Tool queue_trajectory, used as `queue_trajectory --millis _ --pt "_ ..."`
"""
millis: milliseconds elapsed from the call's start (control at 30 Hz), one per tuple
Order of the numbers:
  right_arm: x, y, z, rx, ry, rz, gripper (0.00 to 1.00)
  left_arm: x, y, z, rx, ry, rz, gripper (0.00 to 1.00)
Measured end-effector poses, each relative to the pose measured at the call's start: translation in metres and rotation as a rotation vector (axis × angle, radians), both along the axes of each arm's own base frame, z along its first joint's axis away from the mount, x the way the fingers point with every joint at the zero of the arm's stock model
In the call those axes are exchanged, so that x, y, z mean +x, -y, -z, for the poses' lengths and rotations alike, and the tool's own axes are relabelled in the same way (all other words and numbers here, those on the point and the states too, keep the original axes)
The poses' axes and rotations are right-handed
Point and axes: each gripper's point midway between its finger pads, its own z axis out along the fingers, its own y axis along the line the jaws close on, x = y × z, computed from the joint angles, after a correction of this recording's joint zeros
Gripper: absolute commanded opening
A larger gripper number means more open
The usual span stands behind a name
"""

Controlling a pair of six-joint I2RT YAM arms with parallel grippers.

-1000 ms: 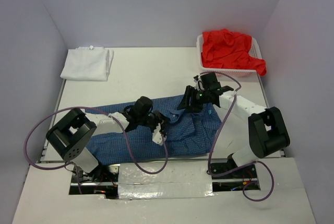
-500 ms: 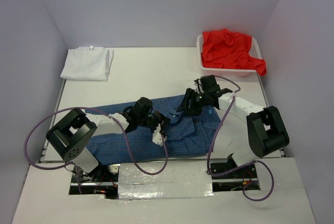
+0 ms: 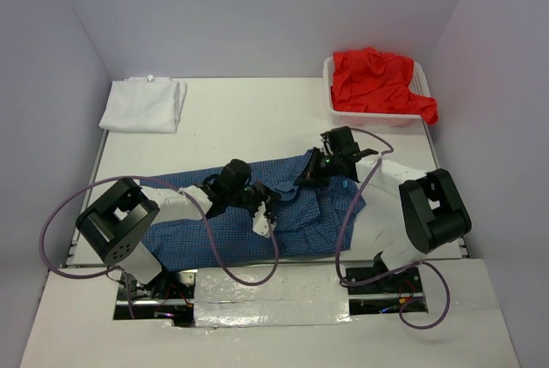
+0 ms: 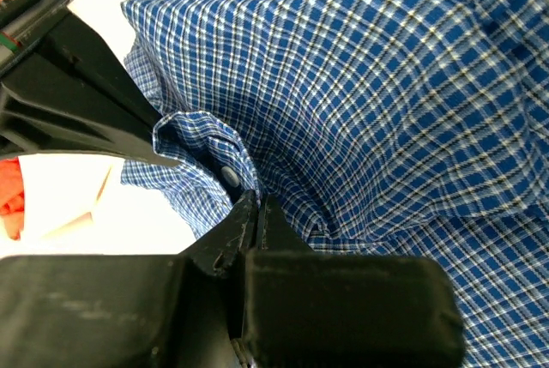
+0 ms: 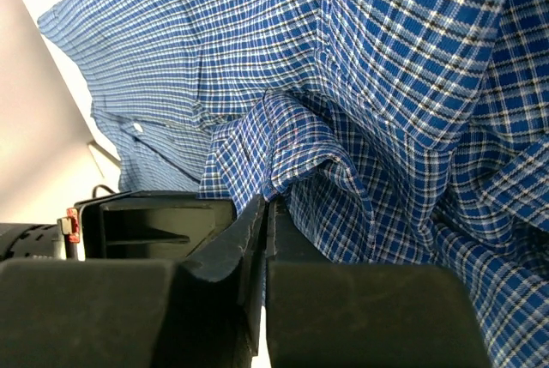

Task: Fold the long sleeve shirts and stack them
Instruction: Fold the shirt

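Observation:
The blue checked long sleeve shirt (image 3: 197, 235) lies spread across the near middle of the table. My left gripper (image 3: 266, 203) is shut on a raised fold of it (image 4: 256, 201) near a small button. My right gripper (image 3: 305, 177) is shut on a bunched edge of the same shirt (image 5: 268, 203) at its upper right part. The two grippers are close together over the shirt's middle. A plain white shirt (image 3: 143, 104) lies folded at the far left. A red shirt (image 3: 377, 81) is heaped in the basket.
The white mesh basket (image 3: 377, 117) stands at the far right corner, with red cloth hanging over its right rim. Grey walls close in the table on three sides. A purple cable (image 3: 60, 214) loops out from the left arm's base.
My right gripper, open before, has dropped slightly left onto the shirt and closed on its cloth. The left gripper has held its grip and barely moved.

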Motion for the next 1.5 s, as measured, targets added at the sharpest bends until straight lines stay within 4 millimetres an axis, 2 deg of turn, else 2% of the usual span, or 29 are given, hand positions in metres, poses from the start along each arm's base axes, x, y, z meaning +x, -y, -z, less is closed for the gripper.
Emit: queue_trajectory --millis 133,233,433,500,567,667,800,933,1000,1033,1133,1267,1300,1333,1500 --pt "-0.001 0.0 -0.001 -0.002 0.005 -0.008 0.0 0.004 0.001 -0.003 -0.009 -0.035 -0.042 0.0" --pt "-0.006 0.003 -0.004 -0.012 0.01 -0.023 0.0 0.011 0.004 -0.014 -0.023 -0.064 -0.082 0.0" --pt "-0.021 0.009 -0.037 -0.032 0.099 -0.08 0.0 0.015 0.012 -0.065 -0.086 -0.113 -0.114 0.0" --pt "-0.03 0.009 -0.048 -0.033 0.13 -0.109 0.0 0.007 0.014 -0.082 -0.109 -0.135 -0.092 0.0" --pt "-0.04 0.005 -0.055 -0.021 0.157 -0.143 0.0 -0.006 0.013 -0.091 -0.115 -0.161 -0.055 0.0" --pt "-0.059 0.001 -0.053 -0.01 0.164 -0.192 0.0 -0.03 0.012 -0.088 -0.09 -0.211 -0.002 0.0" --pt "-0.084 0.001 -0.038 -0.02 0.124 -0.237 0.0 -0.06 0.011 -0.066 -0.021 -0.287 0.048 0.0" --pt "-0.094 0.01 -0.034 -0.057 0.117 -0.229 0.03 -0.077 0.009 -0.052 0.026 -0.326 0.072 0.01" --pt "-0.094 0.013 -0.036 -0.068 0.142 -0.215 0.08 -0.082 0.007 -0.047 0.044 -0.325 0.087 0.12" --pt "-0.095 0.015 -0.037 -0.069 0.154 -0.21 0.12 -0.084 0.006 -0.044 0.053 -0.321 0.096 0.33" --pt "-0.098 0.019 -0.031 -0.075 0.173 -0.204 0.21 -0.093 0.004 -0.035 0.084 -0.302 0.131 0.59" --pt "-0.1 0.025 -0.014 -0.111 0.162 -0.206 0.27 -0.104 0.001 -0.024 0.137 -0.296 0.165 0.68" --pt "-0.099 0.026 -0.011 -0.121 0.164 -0.209 0.3 -0.105 -0.001 -0.023 0.146 -0.296 0.167 0.68" --pt "-0.098 0.027 -0.009 -0.133 0.169 -0.211 0.4 -0.106 -0.002 -0.021 0.154 -0.297 0.167 0.7" --pt "-0.093 0.032 -0.007 -0.173 0.208 -0.223 0.51 -0.105 -0.008 -0.017 0.183 -0.321 0.124 0.71"
